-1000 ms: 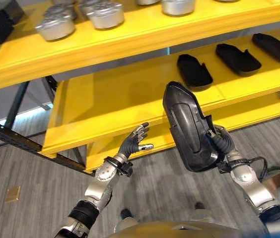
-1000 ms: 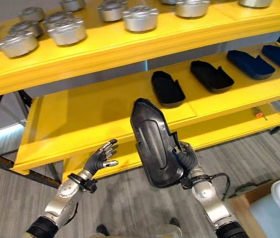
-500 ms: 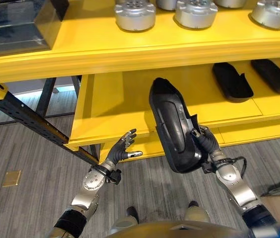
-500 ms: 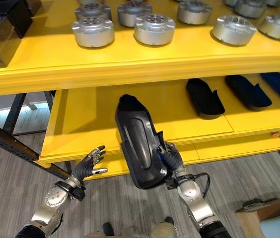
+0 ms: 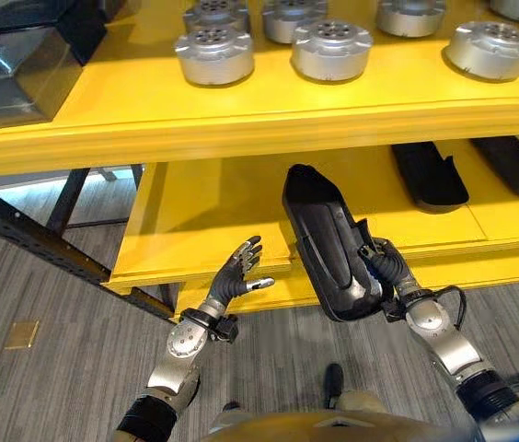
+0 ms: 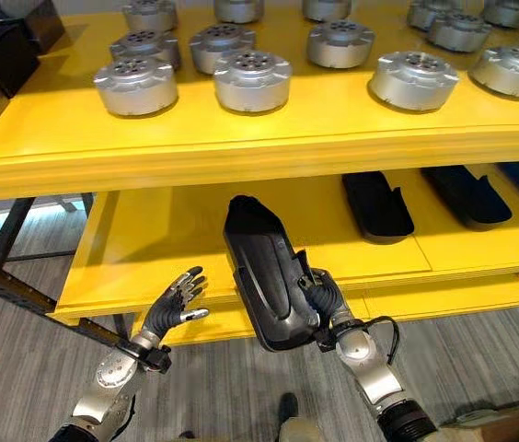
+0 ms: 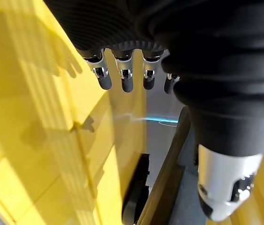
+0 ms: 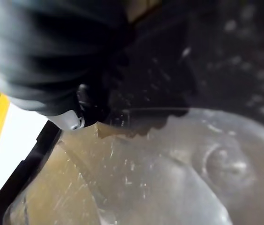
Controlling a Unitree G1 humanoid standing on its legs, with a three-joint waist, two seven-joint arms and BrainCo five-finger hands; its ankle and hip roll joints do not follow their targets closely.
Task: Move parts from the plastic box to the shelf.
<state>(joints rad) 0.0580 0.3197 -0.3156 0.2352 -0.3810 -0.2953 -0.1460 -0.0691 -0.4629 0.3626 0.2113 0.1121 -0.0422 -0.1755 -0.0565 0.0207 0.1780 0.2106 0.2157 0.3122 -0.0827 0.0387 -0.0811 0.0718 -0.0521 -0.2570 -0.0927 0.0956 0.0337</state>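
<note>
Item: black part [image 5: 326, 244], long moulded shell, held upright and tilted in the right hand [image 5: 386, 270], whose fingers are curled round its lower edge at about 4 o'clock of the part; its top end overlaps the front of the middle shelf [image 5: 204, 207] in the eye views, though whether it is past the lip cannot be told. Left hand [image 5: 239, 273]: empty, fingers straight and spread, at 9 o'clock of the part, near the shelf's front edge. Stock already placed: black parts [image 5: 430, 175] on the same shelf at 2 o'clock; silver discs [image 5: 331, 49] on the top shelf [image 5: 241, 115] at 12 o'clock. Risks, as judged: the grip sits low on a long piece, so it could pivot or slip from the hand; the top end could catch the upper shelf's front rail if raised on entry; set down too close to the lip, it could tip off. Change from the earlier pictures: the whole view has shifted — camera movement, more of the top shelf showing — while the hold on the part looks unchanged and the left hand stays open beside it.
</note>
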